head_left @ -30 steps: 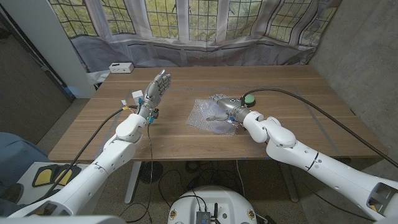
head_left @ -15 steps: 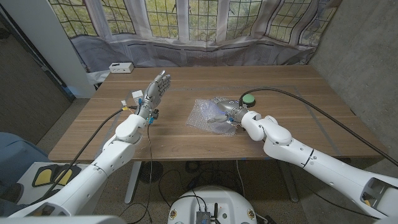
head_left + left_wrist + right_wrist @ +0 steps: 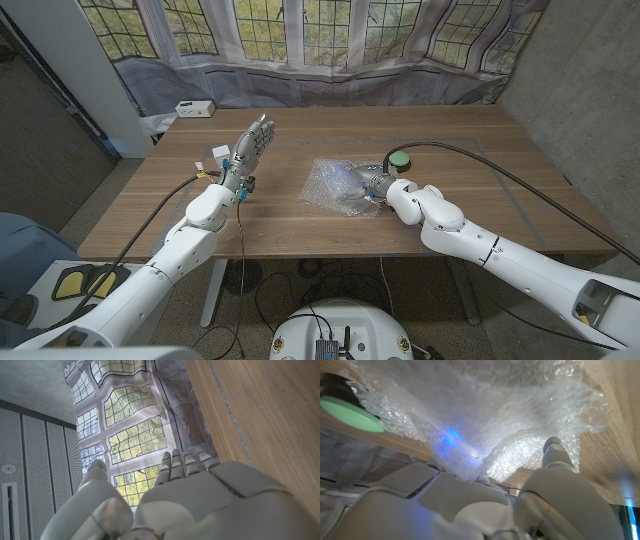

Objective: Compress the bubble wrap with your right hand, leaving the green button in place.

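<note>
On the wooden worktop (image 3: 300, 215), the right hand (image 3: 366, 183) rests open on the bubble wrap (image 3: 328, 178) beside the green button (image 3: 399, 159), while the left hand (image 3: 250, 145) stands released, fingers spread.

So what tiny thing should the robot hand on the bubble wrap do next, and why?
Probably press its fingers down and close them a little. The right robot hand already sits on the bubble wrap, which looks bunched and puffy under it in the right wrist view. The green button lies just beside the sheet, so squeezing in place should leave it alone.
</note>
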`<state>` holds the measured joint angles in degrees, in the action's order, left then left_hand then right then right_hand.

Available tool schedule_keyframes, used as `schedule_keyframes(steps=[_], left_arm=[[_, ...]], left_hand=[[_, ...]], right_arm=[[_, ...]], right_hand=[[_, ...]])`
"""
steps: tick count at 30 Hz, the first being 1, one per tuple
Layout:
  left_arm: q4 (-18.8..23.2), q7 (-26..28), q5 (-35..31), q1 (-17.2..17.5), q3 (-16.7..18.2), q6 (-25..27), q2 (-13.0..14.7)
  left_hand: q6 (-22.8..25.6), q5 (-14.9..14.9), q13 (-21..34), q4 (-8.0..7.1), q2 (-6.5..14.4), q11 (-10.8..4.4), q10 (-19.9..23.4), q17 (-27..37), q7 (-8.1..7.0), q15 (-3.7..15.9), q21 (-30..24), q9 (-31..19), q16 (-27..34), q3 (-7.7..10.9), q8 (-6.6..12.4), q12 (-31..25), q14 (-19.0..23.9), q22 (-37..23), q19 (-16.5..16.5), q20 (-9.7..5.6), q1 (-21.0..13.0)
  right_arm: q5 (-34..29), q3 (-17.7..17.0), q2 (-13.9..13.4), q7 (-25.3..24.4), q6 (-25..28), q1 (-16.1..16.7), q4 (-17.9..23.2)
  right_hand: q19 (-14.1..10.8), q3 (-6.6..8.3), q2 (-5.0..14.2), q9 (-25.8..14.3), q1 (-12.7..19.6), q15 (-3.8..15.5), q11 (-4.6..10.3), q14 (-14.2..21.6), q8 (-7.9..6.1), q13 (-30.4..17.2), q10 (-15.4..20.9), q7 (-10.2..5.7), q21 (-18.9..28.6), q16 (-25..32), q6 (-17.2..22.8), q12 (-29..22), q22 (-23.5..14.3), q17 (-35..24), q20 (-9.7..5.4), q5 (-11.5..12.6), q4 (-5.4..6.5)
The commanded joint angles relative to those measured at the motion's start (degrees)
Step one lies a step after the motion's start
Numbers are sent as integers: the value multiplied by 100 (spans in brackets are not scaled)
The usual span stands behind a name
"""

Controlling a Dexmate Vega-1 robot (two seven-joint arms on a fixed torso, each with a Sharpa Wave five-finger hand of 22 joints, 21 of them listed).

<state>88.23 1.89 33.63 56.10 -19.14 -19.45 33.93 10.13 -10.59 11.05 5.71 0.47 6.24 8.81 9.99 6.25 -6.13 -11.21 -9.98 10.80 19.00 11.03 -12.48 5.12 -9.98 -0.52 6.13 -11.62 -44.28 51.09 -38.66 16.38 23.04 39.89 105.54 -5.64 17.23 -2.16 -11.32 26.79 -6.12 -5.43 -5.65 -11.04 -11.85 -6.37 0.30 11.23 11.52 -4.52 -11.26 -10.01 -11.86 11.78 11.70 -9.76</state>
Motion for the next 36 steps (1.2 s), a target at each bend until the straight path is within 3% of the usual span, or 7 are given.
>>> schedule_keyframes(steps=[1,12,16,18,20,25,36], left_arm=[[-34,-8,12,0,-22,9,-16],[-58,-12,33,30,-23,-23,-38],[-58,-19,37,29,-27,-16,-38],[-57,-18,24,25,-34,-12,-34],[-54,-22,35,24,-37,2,-34],[-53,-18,36,22,-40,15,-34],[-42,-9,31,22,-43,32,-28]], left_hand=[[59,12,17,30,37,1,4,33,-16,-36,5,-26,-2,-8,-20,8,-8,-30,34,1,-24],[62,14,18,35,39,-2,26,34,-20,-28,6,-26,-1,-12,-21,3,-7,-30,45,39,-20],[66,14,19,37,40,2,27,34,-23,-40,7,-26,-2,-13,-20,3,-10,-31,49,59,-18],[67,14,19,37,40,6,26,34,-28,-40,5,-26,-1,-14,-21,4,-7,-31,48,63,-17],[65,14,19,38,40,1,31,34,-28,-43,6,-26,0,-14,-21,3,-6,-31,52,73,-16],[66,14,20,40,41,-13,34,34,-28,-35,6,-26,3,-16,-22,3,1,-31,57,79,-13],[85,15,21,44,43,-9,42,34,-35,-46,9,-27,6,-20,-16,3,11,-32,74,125,-9]], right_arm=[[20,159,50,214,163,-133,-181],[70,293,101,311,270,-208,-358],[146,300,104,300,265,-223,-403],[181,291,103,204,236,-205,-429],[258,266,107,125,201,-184,-456],[381,251,114,-2,151,-163,-506],[561,246,139,-260,98,-136,-597]], right_hand=[[-40,56,-8,-17,75,-25,23,20,-29,-26,-16,-27,31,27,-17,-37,-10,-15,11,21,16],[-130,79,-15,-19,159,-12,31,127,-60,-27,80,-46,56,71,48,-89,-12,-14,10,29,17],[-360,99,-35,-15,249,-18,42,278,-85,-28,190,-39,127,119,124,-139,-18,-8,-46,38,20],[-598,103,-62,-14,305,-12,37,402,-119,-28,294,-36,193,150,249,-181,-20,-2,-65,40,31],[-1195,116,-112,-10,450,94,135,702,-171,-17,610,-64,330,208,529,-282,-13,15,-66,48,46],[-2134,156,-141,-7,727,268,252,1316,-228,13,1199,-116,492,331,1005,-417,0,35,-83,58,47],[-3580,395,4,-10,1719,520,358,2516,-292,25,2080,-166,678,608,1746,-561,12,2,-806,92,-31]])
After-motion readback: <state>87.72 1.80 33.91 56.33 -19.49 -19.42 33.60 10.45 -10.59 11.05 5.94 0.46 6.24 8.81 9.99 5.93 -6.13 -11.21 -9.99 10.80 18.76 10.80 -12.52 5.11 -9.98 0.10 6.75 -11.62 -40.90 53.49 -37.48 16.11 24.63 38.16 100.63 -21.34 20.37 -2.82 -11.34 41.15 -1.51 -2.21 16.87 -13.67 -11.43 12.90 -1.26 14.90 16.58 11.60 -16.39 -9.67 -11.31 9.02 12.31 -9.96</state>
